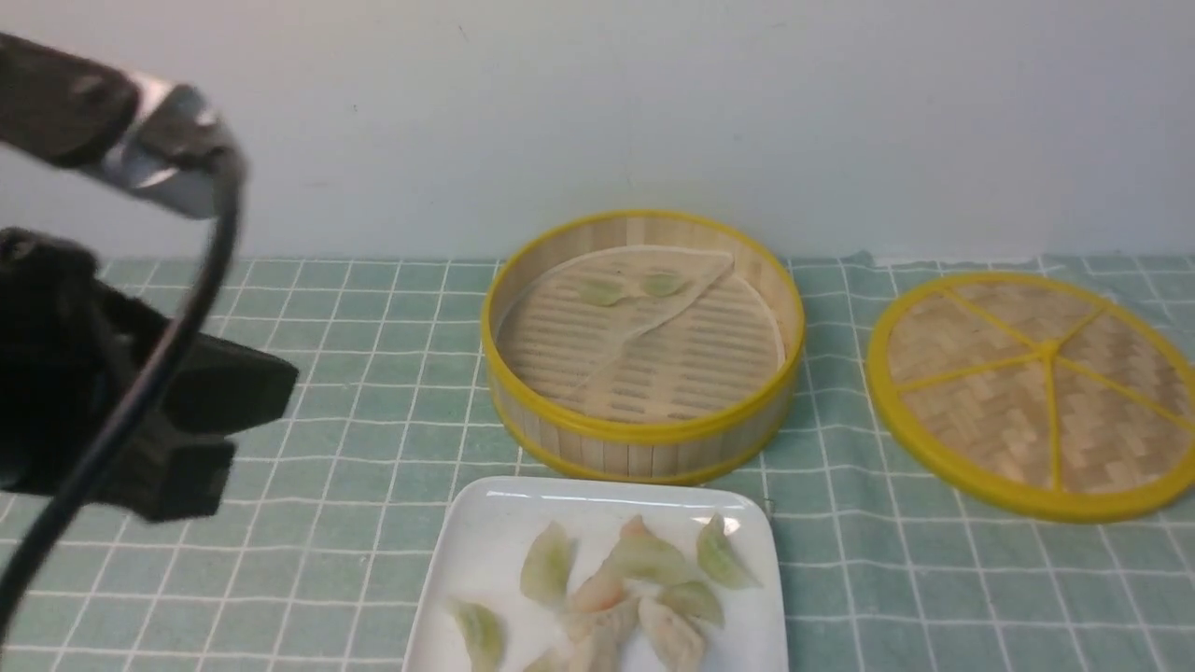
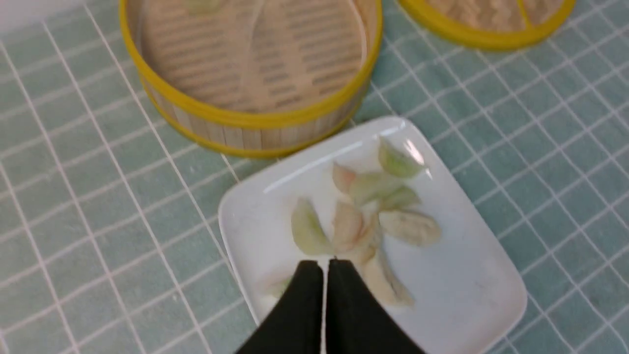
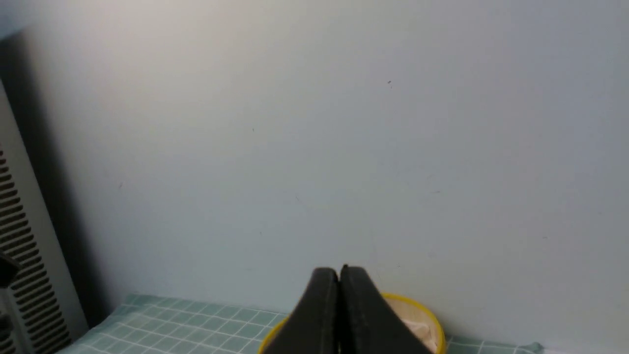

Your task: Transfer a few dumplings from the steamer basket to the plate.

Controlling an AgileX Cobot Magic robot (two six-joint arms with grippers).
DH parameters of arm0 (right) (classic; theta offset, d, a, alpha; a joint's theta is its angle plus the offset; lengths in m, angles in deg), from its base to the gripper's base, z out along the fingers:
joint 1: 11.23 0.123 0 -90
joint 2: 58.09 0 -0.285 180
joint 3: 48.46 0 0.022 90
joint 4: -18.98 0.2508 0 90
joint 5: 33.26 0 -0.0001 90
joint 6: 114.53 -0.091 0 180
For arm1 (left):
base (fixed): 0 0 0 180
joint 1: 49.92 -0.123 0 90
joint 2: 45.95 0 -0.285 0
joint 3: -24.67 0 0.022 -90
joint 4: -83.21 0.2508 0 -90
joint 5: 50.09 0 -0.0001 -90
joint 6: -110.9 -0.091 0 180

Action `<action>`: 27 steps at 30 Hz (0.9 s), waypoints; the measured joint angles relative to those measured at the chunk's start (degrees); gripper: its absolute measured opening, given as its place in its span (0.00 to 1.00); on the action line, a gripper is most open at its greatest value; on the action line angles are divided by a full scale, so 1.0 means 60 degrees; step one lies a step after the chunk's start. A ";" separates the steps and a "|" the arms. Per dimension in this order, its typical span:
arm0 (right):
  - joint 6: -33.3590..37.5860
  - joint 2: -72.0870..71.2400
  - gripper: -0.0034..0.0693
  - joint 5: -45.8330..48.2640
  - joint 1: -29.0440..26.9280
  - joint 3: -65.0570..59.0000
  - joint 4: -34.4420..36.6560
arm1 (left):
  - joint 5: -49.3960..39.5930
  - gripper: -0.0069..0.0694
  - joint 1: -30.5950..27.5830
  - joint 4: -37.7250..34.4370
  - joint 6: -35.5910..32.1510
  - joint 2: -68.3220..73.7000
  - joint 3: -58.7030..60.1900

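Observation:
The steamer basket (image 1: pixel 644 431) stands at the middle back of the table with two pale green dumplings (image 1: pixel 602 291) on its paper liner. The white plate (image 1: pixel 476 541) lies in front of it with several dumplings (image 1: pixel 644 560) in a loose pile. My left gripper (image 1: pixel 261 411) hangs at the left, above the cloth and away from the plate. In the left wrist view it (image 2: pixel 324 265) is shut and empty, pointing toward the plate (image 2: pixel 467 295) and its dumplings (image 2: pixel 408 227), with the basket (image 2: pixel 245 118) beyond. My right gripper (image 3: pixel 339 270) is shut and empty, raised toward the wall, with the basket (image 3: pixel 417 314) lower down.
A flat woven disc with yellow spokes (image 1: pixel 1036 392) lies to the right of the basket; it also shows in the left wrist view (image 2: pixel 491 29). A green checked cloth (image 1: pixel 373 373) covers the table. A pale wall (image 1: pixel 653 112) rises close behind the basket.

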State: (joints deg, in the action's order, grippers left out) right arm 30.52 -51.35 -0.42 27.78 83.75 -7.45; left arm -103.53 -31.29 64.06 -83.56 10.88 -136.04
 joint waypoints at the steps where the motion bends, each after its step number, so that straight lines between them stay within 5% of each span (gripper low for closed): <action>1: -0.0038 0.0000 0.03 -0.0048 0.0000 0.0000 -0.0014 | 0.0617 0.08 0.0000 0.0068 0.0009 -0.0917 0.0552; 12: -0.0060 -0.0007 0.03 -0.0072 0.0000 0.0000 -0.0056 | 0.3339 0.08 0.0000 0.0099 0.0796 -0.6568 0.3422; 27: -0.0060 -0.0007 0.03 -0.0072 0.0000 0.0000 -0.0056 | 0.3575 0.08 0.0000 0.0699 0.0825 -0.8266 0.4308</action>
State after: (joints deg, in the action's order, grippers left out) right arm 30.15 -51.40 -0.85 27.78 83.75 -7.78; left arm -82.08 -31.29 68.25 -78.61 -38.72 -110.20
